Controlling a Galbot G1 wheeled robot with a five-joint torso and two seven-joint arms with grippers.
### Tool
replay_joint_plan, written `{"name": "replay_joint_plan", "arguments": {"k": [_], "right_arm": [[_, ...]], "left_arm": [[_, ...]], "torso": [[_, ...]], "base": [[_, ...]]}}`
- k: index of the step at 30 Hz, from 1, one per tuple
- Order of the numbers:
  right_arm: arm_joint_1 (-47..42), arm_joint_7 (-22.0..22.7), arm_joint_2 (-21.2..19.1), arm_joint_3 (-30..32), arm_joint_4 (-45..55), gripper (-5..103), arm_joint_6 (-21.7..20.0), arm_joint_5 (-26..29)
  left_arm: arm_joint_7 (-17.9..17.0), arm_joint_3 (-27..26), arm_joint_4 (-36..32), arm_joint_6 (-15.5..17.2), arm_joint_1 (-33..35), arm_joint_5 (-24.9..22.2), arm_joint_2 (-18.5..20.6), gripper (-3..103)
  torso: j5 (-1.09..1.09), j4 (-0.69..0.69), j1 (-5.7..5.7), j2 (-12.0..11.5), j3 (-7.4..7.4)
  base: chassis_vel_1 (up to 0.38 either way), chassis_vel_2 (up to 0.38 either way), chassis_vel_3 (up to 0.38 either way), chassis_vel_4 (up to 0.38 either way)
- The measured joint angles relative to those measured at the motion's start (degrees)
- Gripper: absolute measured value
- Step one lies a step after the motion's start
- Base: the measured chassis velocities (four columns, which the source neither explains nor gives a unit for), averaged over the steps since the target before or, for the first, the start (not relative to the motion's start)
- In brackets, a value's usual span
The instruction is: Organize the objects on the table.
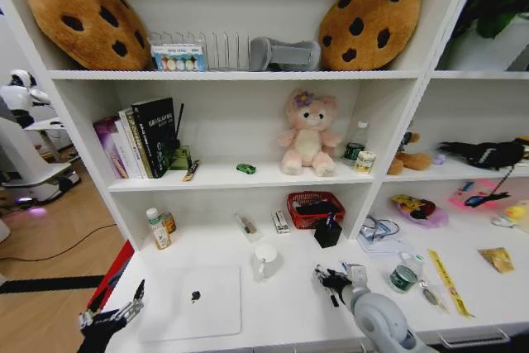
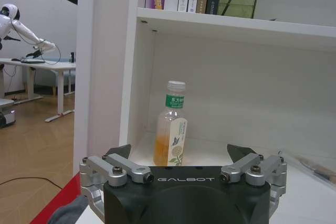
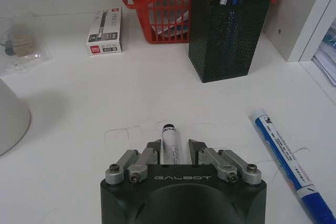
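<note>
Black pen [image 3: 170, 145] lies on the table [image 3: 79, 129], between the right gripper's open fingers, mesh pen holder [image 3: 227, 32] at its 1 o'clock; left gripper [image 2: 178, 156] spread wide, empty, facing a bottle [image 2: 171, 124]

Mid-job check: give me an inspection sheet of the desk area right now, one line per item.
Surface: white desk, dry.
Job's things: closed silver laptop front left; white-barrelled pen on the desk between the right gripper's fingers; blue marker lying beside it; green toy car on the shelf.
Clutter: white mug, mesh pen holder, red basket, drink bottle.
Grippers: right gripper open around the pen; left gripper open, off the desk's left front corner.
Cables: black cable on the floor.
Surroundings: another robot far left.
</note>
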Motion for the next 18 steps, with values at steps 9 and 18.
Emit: {"name": "replay_joint_plan", "arguments": {"k": [9,18], "right_arm": [[-0.60,-0.01,-0.01,0.37,0.41,10,-0.09,-0.33],[-0.86,-3.13,-0.47,1.30,1.48,10,5.91,-9.14]], "left_arm": [[0.00,0.00,0.00,0.00,0.00,0.00,0.00,100],[0.00,0.00,0.00,0.00,0.00,0.00,0.00,100]], "torso": [[0.01,0.00,0.00,0.00,0.00],[0.01,0.00,0.00,0.00,0.00]], "base": [[0.000,0.000,0.000,0.000],[0.000,0.000,0.000,0.000]]}}
